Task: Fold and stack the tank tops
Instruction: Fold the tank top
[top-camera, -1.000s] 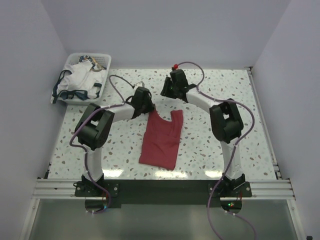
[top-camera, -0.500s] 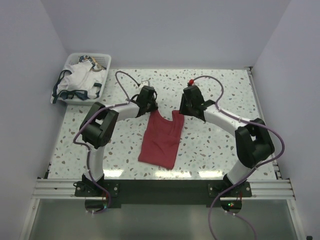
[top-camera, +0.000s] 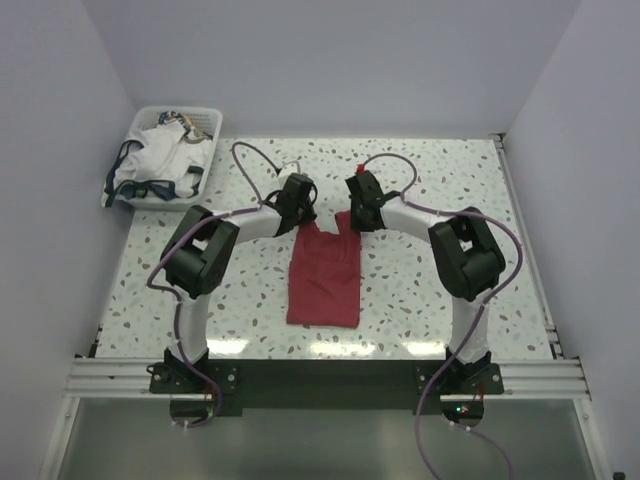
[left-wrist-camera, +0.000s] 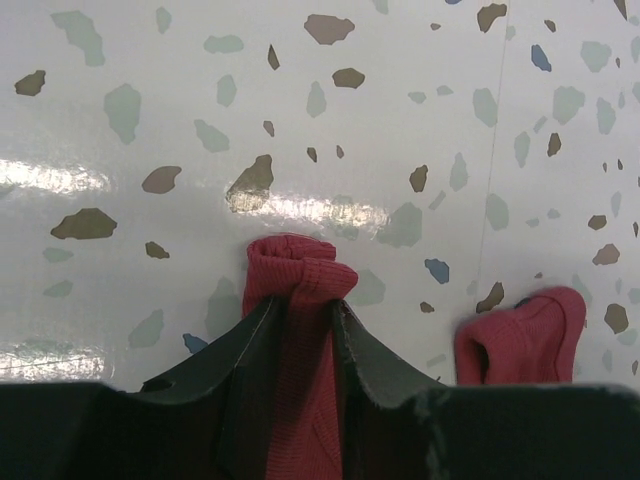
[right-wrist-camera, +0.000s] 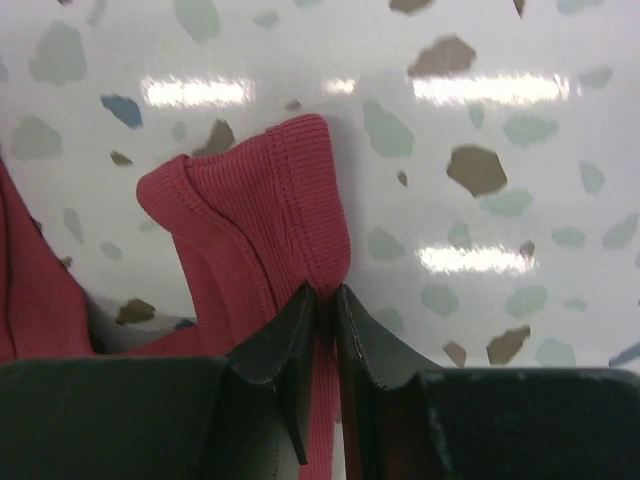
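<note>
Top external view: dark red tank top (top-camera: 323, 283) lies flat, its hem stretching away from both grippers toward the arm bases.
Left gripper (left-wrist-camera: 303, 308): clamped on a bunched strap.
Right gripper (right-wrist-camera: 322, 298): pinching the other strap's edge.
White tank top (top-camera: 160, 160): heaped in basket (top-camera: 216, 125), well left of the left gripper.
Room: speckled table (top-camera: 460, 170) shows beyond both grippers.

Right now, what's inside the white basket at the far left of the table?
A crumpled white tank top with navy trim fills the basket. Whatever lies beneath it, including the basket's floor, is covered and cannot be seen.
</note>
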